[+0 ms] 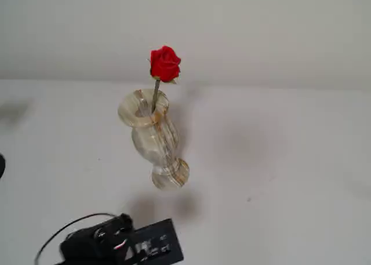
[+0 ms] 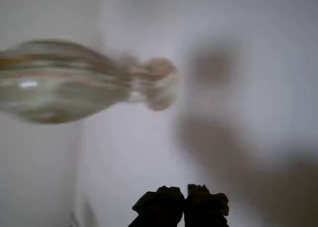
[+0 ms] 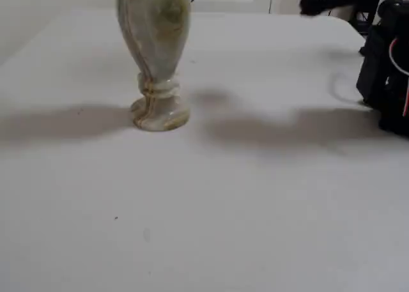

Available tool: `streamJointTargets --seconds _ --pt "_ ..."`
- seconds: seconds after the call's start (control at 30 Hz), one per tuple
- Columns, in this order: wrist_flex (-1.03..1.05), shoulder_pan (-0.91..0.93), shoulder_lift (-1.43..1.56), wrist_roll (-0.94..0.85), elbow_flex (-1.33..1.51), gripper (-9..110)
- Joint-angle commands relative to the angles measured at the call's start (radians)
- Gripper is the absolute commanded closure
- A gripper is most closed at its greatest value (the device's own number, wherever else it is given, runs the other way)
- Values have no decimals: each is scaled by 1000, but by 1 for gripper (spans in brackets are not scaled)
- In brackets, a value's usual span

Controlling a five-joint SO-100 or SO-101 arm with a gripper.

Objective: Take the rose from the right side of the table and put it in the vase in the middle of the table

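Rose (image 1: 165, 63), a single artificial red bloom on a thin grey-green stem, stood upright in the cream marbled-stone vase (image 1: 152, 138) with tan streaks, just left of centre in a fixed view. The vase rested on the plain white counter (image 1: 278, 160). In the wrist view the dark tool (image 2: 185, 201) sat at the bottom edge, its tips pressed together and holding nothing, well apart from the blurred vase at upper left.

Black arm (image 1: 119, 244) with thin black cable, red wiring, black claw (image 2: 185, 203).
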Motion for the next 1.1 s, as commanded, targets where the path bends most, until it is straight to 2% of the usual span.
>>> streamJointTargets --seconds 0.0,0.13,1.07 --pt "-135 21 9 64 249 102" --pt "-160 -12 9 106 344 102" --pt "-156 -2 9 109 344 101"
